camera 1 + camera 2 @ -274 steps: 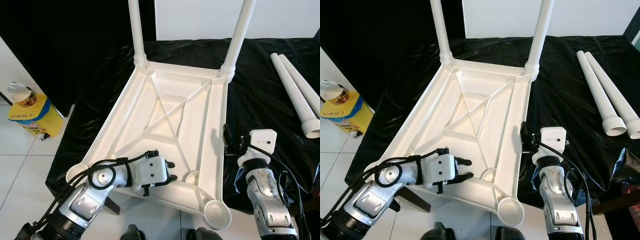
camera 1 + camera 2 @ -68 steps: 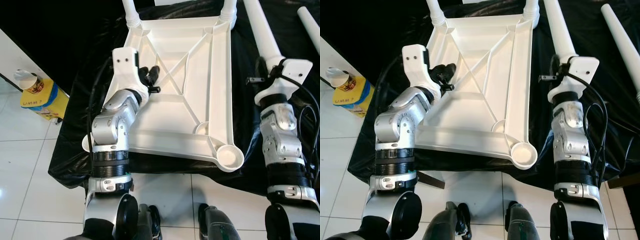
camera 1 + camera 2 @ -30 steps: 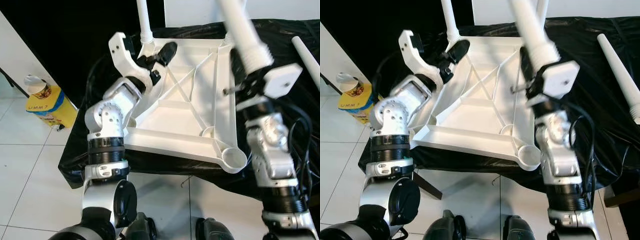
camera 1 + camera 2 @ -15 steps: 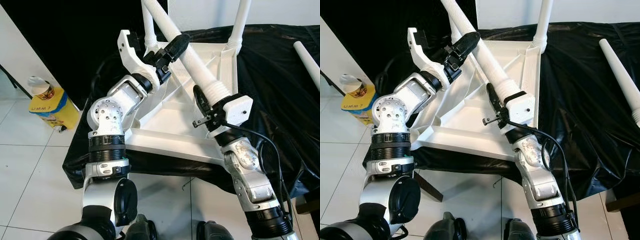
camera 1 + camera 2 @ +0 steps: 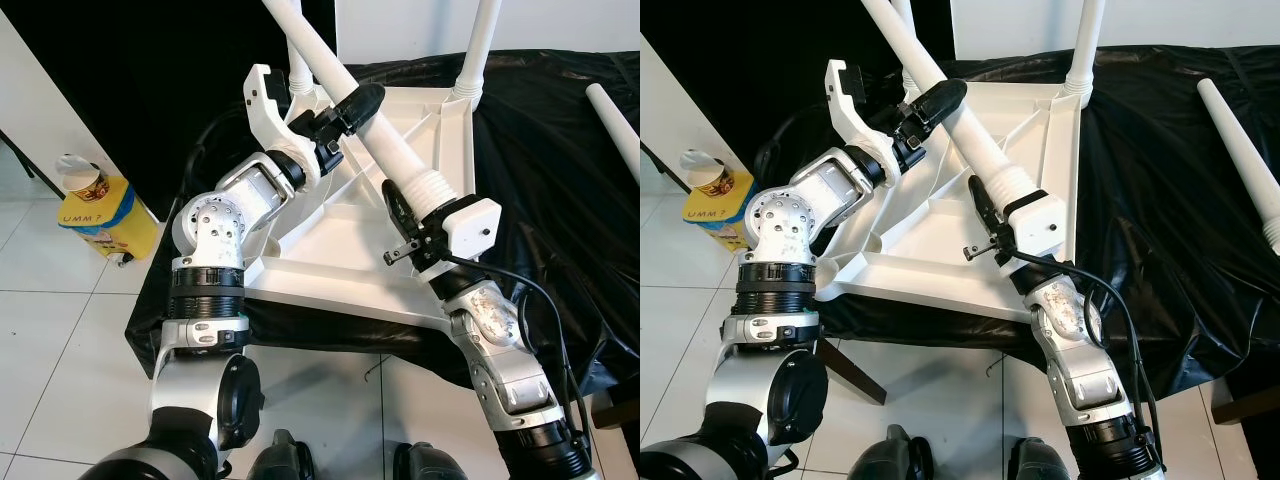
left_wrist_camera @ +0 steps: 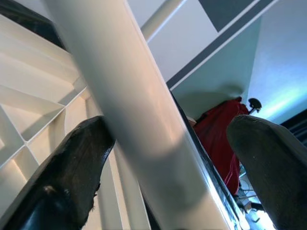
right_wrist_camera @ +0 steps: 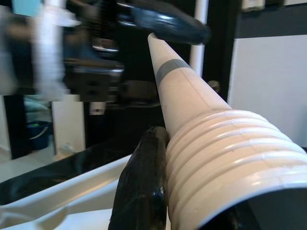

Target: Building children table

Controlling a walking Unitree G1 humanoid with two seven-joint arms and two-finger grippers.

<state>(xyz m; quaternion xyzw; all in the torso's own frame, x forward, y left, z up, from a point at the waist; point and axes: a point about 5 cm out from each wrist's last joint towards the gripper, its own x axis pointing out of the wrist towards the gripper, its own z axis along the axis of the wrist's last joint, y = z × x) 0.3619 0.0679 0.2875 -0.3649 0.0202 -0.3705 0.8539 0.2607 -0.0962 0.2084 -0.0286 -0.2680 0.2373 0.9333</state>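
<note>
the white plastic table top point(image 5: 330, 240) lies upside down on a surface covered with a black sheet point(image 5: 540, 150), so its ribbed underside faces up. two white legs already stand upright in the two far corner sockets: one far left leg point(image 5: 298, 60) and one far right leg point(image 5: 482, 45).

the right gripper point(image 5: 415, 222) is pinching a loose white table leg point(image 5: 370, 115) near its ribbed end. in the right wrist view one black finger point(image 7: 141, 187) presses against the ribs of this leg point(image 7: 225, 158). the leg is tilted, it goes from the gripper up and away toward the robot's left, above the table top.

the left gripper point(image 5: 340, 108) is higher on the same leg, about at its middle. its two black fingers are spread, with the leg between them. in the left wrist view one finger point(image 6: 67, 177) touches the leg point(image 6: 139, 120) on one side, and the other finger point(image 6: 273, 163) stays apart from it on the other side.

one more white leg point(image 5: 1245, 150) lies flat on the black sheet at the robot's right, well apart from the table top. on the white tile floor point(image 5: 60, 330) at the robot's left stands a yellow and blue container point(image 5: 95, 215) with a cup point(image 5: 80, 178) on it.
</note>
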